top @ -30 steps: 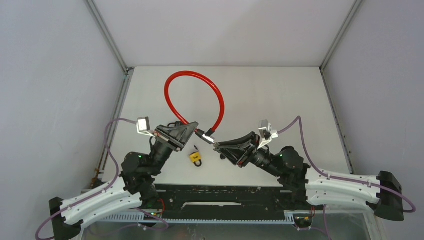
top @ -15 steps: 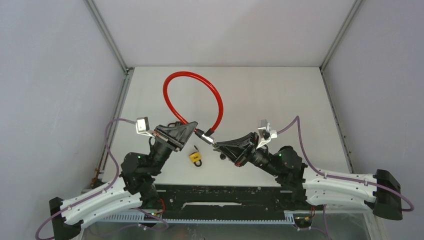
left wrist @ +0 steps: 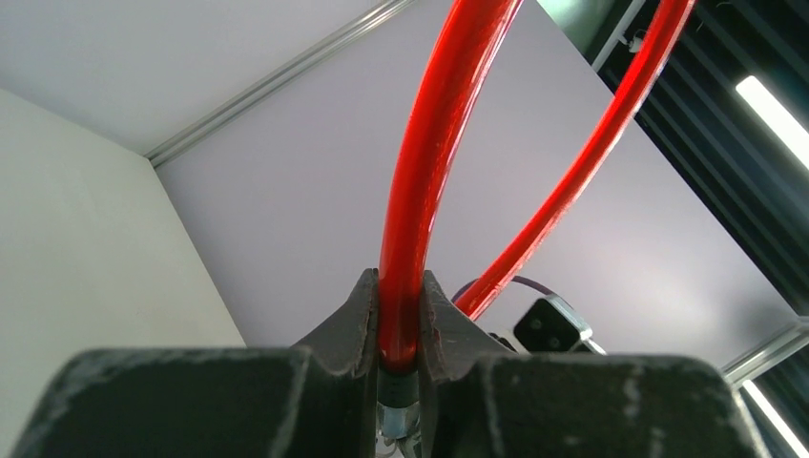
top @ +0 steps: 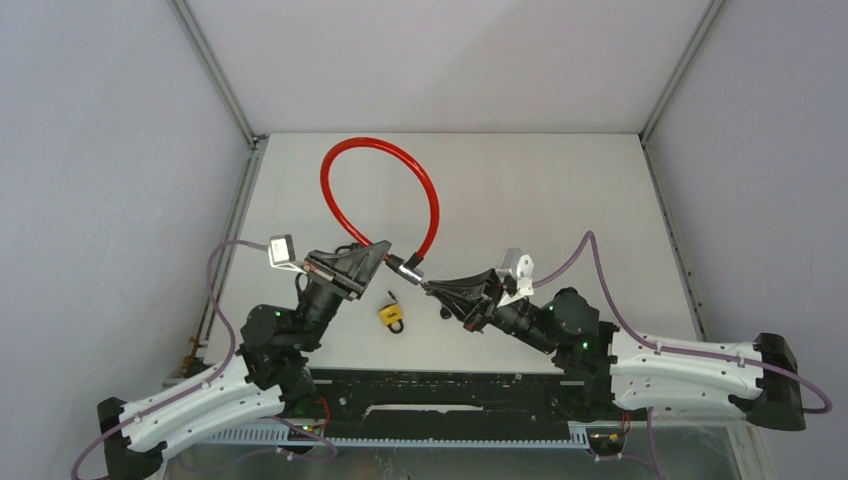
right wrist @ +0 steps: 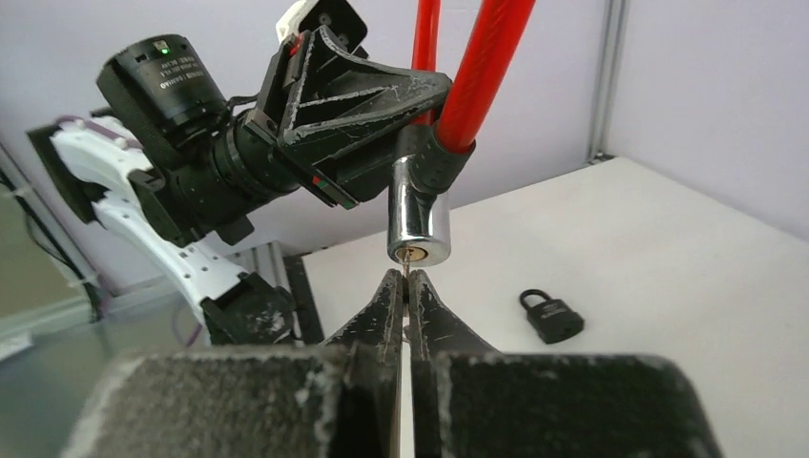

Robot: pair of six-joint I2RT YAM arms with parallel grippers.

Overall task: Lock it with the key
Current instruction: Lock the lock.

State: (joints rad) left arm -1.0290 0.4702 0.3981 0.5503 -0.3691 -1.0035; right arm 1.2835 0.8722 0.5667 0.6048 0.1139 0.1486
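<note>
A small padlock point(top: 392, 315) lies on the white table point(top: 560, 190).

Red cable lock point(left wrist: 420, 191), yellow padlock point(top: 391, 315), white table point(top: 540, 190)

Soft, even, bright light with only faint shadows. Highlights streak the chrome lock barrel point(right wrist: 418, 221); both wrist views blur along the bottom edge.

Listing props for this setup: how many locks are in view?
3. The red looped cable lock is clamped in the left claw; the small yellow-and-black padlock lies on the white table between the arms. A black padlock is partly hidden behind the left claw in the top view.
</note>
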